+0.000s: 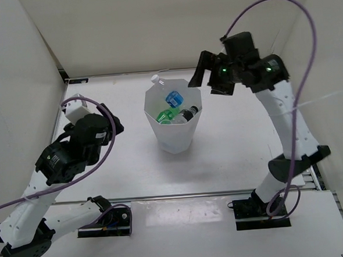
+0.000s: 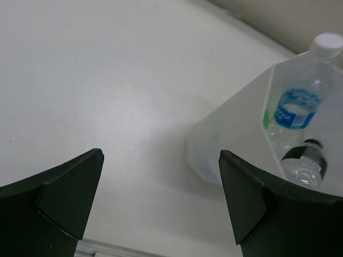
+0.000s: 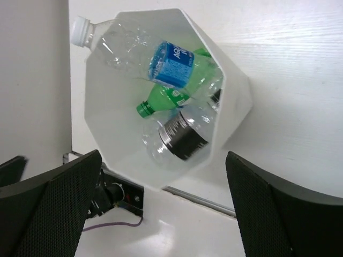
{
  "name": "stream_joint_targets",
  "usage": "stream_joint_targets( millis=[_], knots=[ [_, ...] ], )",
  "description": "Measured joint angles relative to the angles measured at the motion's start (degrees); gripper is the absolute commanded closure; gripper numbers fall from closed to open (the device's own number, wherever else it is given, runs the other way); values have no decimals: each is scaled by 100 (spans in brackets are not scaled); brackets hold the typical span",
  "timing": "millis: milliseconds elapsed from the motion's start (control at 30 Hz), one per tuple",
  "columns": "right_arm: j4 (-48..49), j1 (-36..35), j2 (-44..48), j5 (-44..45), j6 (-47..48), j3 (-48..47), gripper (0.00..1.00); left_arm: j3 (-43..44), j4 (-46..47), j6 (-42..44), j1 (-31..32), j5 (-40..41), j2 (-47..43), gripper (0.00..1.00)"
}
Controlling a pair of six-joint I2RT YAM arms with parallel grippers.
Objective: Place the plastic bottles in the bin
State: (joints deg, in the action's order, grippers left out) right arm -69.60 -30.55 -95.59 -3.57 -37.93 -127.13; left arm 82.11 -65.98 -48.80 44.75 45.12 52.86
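The white octagonal bin (image 1: 173, 141) stands mid-table and holds bottles. Inside lie a clear bottle with a blue label (image 1: 172, 97) whose white cap pokes over the rim, a green bottle (image 1: 166, 115) and a clear bottle with a dark label (image 1: 188, 113). The right wrist view shows the bin (image 3: 120, 160) with the blue-label bottle (image 3: 171, 64), green bottle (image 3: 166, 99) and dark-label bottle (image 3: 182, 136). The left wrist view shows the bin (image 2: 236, 128) and blue-label bottle (image 2: 297, 107). My right gripper (image 1: 206, 77) is open and empty, high and right of the bin. My left gripper (image 1: 110, 129) is open and empty, left of the bin.
White walls enclose the table on the left, back and right. The arm bases (image 1: 107, 222) sit on a raised ledge at the near edge. A purple cable (image 1: 281, 17) loops above the right arm.
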Motion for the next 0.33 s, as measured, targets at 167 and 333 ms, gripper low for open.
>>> stream_joint_targets(
  millis=[167,333],
  knots=[
    [33,522,1222,-105,310,490,0,-619,-444,-627,0,-50,-2,0],
    [2,881,2087,-37,476,1296,0,-1228,-890,-1261,0,87,22,0]
  ],
)
